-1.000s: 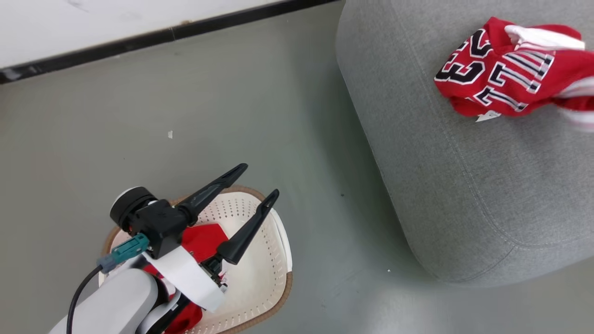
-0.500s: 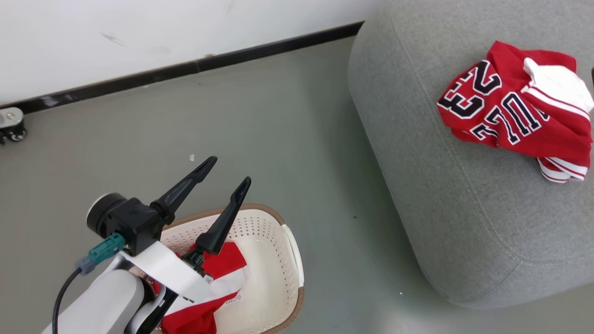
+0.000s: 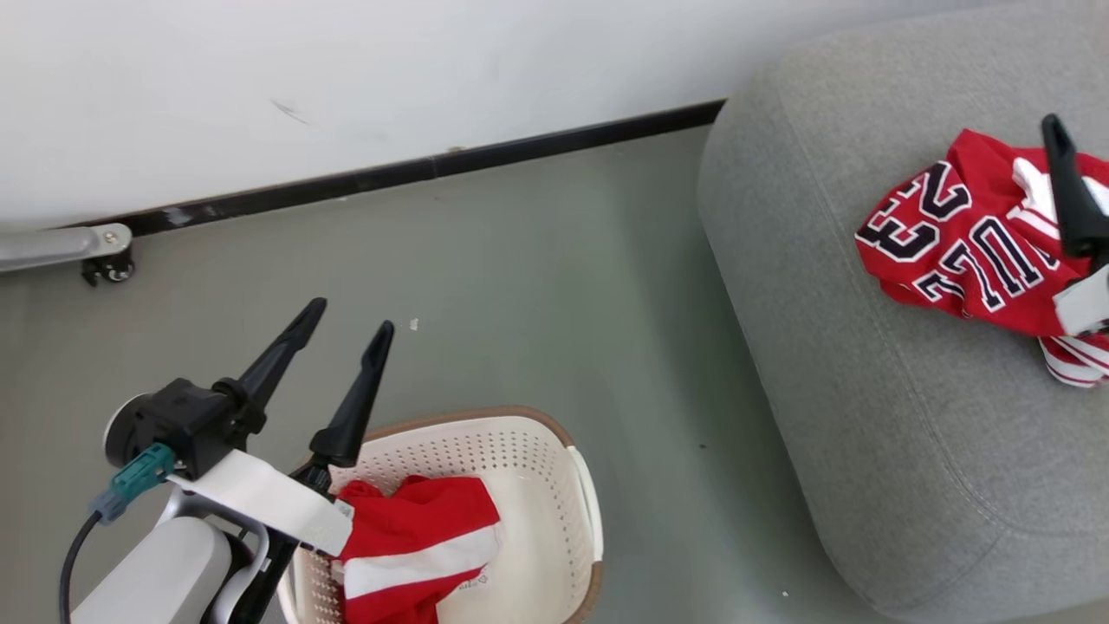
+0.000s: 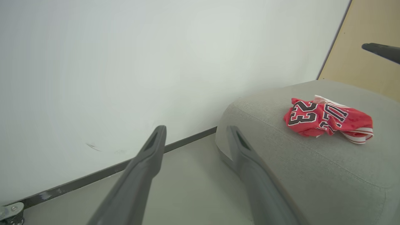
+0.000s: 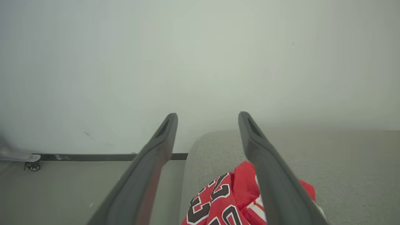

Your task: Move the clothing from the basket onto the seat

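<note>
Left gripper [image 3: 351, 316], fingers apart and holding nothing, now sits at the left rim of the basket [image 3: 520, 446] rather than over its middle as a second ago. I judge that no pick has been made there, since the red shorts [image 3: 416, 542] lie in the basket just to the gripper's right. Well further right, the jersey [image 3: 953, 243] rests on the seat [image 3: 866, 390] beneath the right gripper [image 5: 207, 116], which is also spread and empty, so one garment is across and one remains.
</note>
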Available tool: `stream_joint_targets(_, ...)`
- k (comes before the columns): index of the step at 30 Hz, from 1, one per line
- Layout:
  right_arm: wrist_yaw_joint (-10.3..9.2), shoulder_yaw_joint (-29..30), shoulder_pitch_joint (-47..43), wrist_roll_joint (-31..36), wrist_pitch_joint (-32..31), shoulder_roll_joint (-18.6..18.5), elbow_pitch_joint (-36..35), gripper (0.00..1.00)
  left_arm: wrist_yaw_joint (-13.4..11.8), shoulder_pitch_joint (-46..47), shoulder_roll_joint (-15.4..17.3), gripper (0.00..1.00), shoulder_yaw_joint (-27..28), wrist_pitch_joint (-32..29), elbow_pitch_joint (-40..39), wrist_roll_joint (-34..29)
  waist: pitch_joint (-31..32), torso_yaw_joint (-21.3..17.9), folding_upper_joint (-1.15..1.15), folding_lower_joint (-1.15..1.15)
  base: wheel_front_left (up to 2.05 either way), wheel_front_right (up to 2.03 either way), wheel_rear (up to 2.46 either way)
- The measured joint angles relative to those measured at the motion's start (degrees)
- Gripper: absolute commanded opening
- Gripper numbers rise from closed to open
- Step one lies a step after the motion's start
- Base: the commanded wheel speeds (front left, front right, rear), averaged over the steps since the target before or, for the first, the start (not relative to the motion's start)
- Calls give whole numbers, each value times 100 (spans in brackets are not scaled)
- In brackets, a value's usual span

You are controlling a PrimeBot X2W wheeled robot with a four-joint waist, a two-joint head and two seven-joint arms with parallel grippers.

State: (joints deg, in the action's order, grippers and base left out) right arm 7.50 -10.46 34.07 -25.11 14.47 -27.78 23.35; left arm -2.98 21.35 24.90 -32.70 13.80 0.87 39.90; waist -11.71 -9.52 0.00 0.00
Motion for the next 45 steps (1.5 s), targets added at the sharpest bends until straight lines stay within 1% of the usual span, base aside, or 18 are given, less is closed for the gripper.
stream_joint_targets(5,0,55,-231,66,13,189,-312,100,-188,-192,-31,100,222,24,104,47,147,174,0,0,0,0,0)
stream_joint_targets(15,0,172,-843,257,13,472,-702,100,-392,-578,-118,100,527,42,294,107,418,527,0,0,0,0,0)
stream_joint_targets(18,0,283,-1025,299,13,515,-849,100,-401,-680,-130,100,582,42,346,130,492,628,0,0,0,0,0)
stream_joint_targets(23,0,427,-1324,356,14,701,-1060,100,-419,-876,-156,100,642,48,408,132,611,776,0,0,0,0,0)
stream_joint_targets(29,0,567,-1880,477,13,973,-1258,100,-455,-1027,-309,100,846,49,409,112,738,923,0,0,0,0,0)
stream_joint_targets(32,0,588,-2129,588,13,1048,-1361,100,-469,-1069,-331,100,913,49,402,66,791,984,0,0,0,0,0)
stream_joint_targets(38,0,598,-2502,662,13,1371,-1608,100,-469,-1299,-366,100,1059,49,394,-69,878,1079,0,0,0,0,0)
stream_joint_targets(45,0,592,-2945,735,13,1688,-1835,100,-494,-1569,-584,100,1407,49,347,-118,970,1140,0,0,0,0,0)
